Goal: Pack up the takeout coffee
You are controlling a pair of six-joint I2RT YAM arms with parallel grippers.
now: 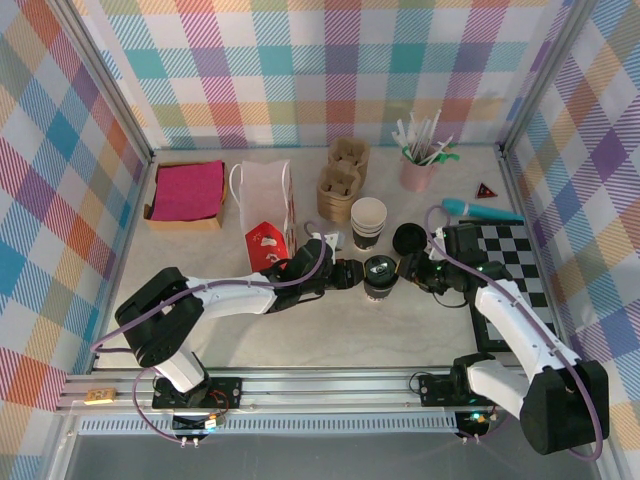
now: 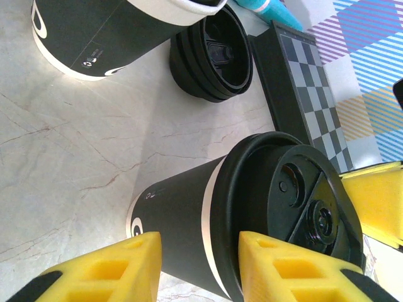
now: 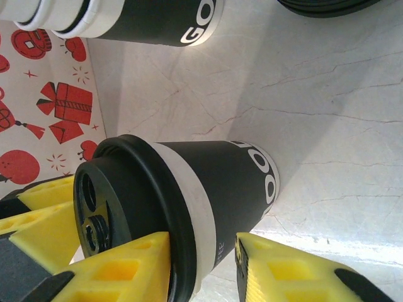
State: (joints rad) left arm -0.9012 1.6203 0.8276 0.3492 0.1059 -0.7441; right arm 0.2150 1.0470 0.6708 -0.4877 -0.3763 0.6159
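My left pincer (image 2: 200, 246) stands narrow. Its yellow fingers (image 2: 107, 274) are part-way apart, one above the other at the left flank of the coffee cup (image 1: 380, 277). Both fingers are near the height of the lid. I cannot tell whether the pads touch the paper. My right pincer (image 3: 203, 246) is set the same way at the cup's right flank, narrow too, with the cup wall showing in its gap. I cannot tell about contact there either.

The cup stands upright on the pale marbled surface (image 1: 300, 330), about mid-way across, between my two pincers. Its black lid sits on the rim, with a round dimple and a small raised plug on top. Under the lid runs a white band. Below that the wall is dark, ending in a thin white line at the foot. White letters climb the dark part — "GO" is what I can read, and the rest turns out of sight. Some small white print near the foot is too fine to read.

Just behind stands a stack of empty cups (image 1: 367, 222) with the same "GO" lettering, and beside it is a pile of loose black lids (image 1: 408, 238). To the left lies a white bag (image 3: 50, 107) printed with red presents — to the right, a black checkered board (image 1: 510, 262).
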